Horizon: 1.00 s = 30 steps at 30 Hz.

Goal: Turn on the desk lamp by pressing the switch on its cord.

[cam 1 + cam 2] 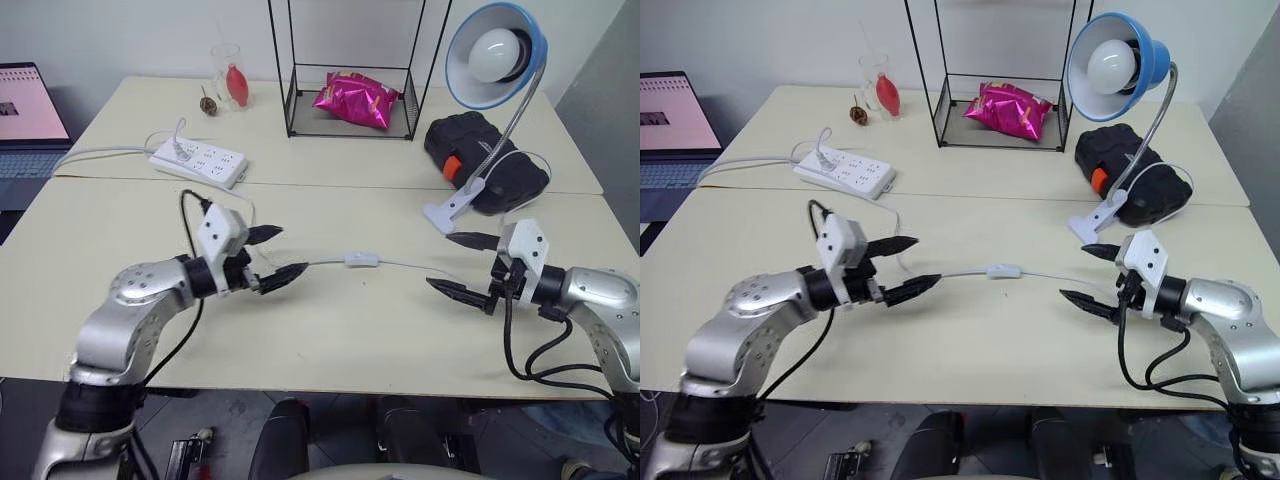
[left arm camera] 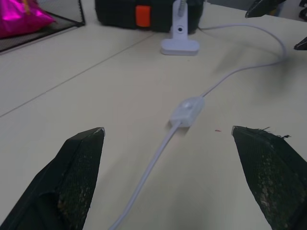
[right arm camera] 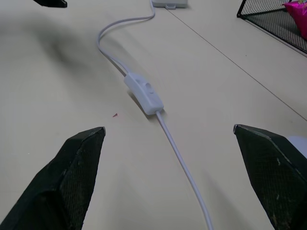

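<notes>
Flanking the small white oblong switch on its thin white cord mid-table, my left gripper and right gripper gaped empty; pressing awaited, lamp unlit.

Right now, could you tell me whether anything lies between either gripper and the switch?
Nothing visible does: the switch lies on bare table between the open left gripper and right gripper, with only the cord running through it.

Silver arms, black-fingered left tool
</notes>
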Motion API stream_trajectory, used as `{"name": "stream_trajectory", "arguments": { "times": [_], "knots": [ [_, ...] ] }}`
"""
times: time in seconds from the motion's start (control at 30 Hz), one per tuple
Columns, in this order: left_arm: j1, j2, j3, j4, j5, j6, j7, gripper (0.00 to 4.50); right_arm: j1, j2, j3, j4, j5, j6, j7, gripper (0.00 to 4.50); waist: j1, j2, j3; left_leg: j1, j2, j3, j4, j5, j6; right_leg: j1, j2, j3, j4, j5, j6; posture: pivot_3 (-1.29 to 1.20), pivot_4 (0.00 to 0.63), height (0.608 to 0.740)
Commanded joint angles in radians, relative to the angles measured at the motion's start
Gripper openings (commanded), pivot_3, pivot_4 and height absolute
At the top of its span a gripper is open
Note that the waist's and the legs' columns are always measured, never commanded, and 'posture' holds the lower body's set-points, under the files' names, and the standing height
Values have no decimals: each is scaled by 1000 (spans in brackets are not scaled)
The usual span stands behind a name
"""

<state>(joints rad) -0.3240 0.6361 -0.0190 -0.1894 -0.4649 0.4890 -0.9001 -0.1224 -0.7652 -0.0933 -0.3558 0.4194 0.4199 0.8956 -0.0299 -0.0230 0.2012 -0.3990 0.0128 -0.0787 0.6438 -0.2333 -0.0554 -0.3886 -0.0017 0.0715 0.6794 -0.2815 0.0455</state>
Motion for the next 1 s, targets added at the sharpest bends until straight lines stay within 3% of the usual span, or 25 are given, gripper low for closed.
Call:
{"name": "stream_trajectory", "arguments": {
  "times": [0.03,0.5,1.0],
  "knots": [
    [-113,-44,-75,140,46,-43,-63,4433,26,-11,-13,-107,21,107,-62,4500,0,0,0,0,0,0,0,0,0,0,0,0,0,0,0,0,150,740],
    [-383,-190,-222,653,195,-161,-260,4433,80,-13,-38,-275,44,243,-147,4500,-3,0,0,-1,0,-1,0,0,0,-1,1,-1,0,0,1,0,150,740],
    [-463,-280,-217,832,247,-203,-333,4433,94,-19,-45,-318,59,268,-171,4500,-2,0,0,-1,-1,-2,0,0,0,0,1,0,0,0,1,0,150,740]
  ]
}}
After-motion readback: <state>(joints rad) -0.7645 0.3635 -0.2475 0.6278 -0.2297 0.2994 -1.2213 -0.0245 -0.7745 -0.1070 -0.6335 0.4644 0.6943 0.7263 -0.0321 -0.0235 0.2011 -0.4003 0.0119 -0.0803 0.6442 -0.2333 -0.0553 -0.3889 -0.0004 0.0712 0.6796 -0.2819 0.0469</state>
